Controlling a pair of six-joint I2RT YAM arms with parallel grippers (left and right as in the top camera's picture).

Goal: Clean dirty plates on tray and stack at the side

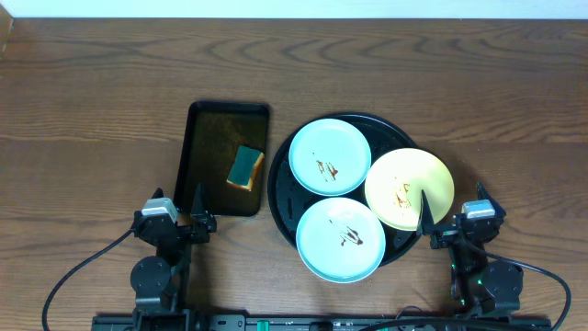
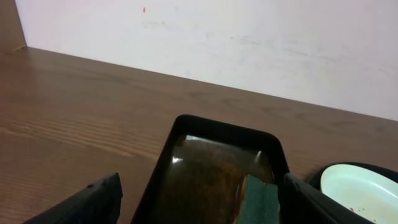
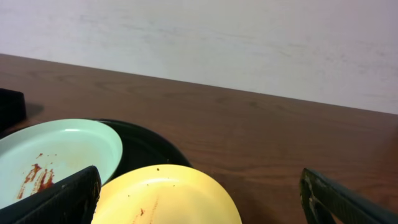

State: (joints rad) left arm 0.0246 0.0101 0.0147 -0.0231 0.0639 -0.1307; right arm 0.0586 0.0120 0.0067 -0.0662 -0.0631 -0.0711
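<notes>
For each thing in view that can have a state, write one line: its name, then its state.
far mint plate: dirty, on the round tray
near mint plate: dirty, on the round tray
yellow plate: dirty, on the round tray
sponge: lying in the rectangular tray, untouched
left gripper: open, empty
right gripper: open, empty

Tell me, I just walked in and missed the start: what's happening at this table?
Nothing is being handled yet. The left gripper and right gripper both sit open and empty at the near edge of the table. Two mint-blue plates and a yellow plate lie on the round black tray, all smeared brown. A sponge rests in the rectangular tray beside it. No plate is cleaned or stacked.
</notes>
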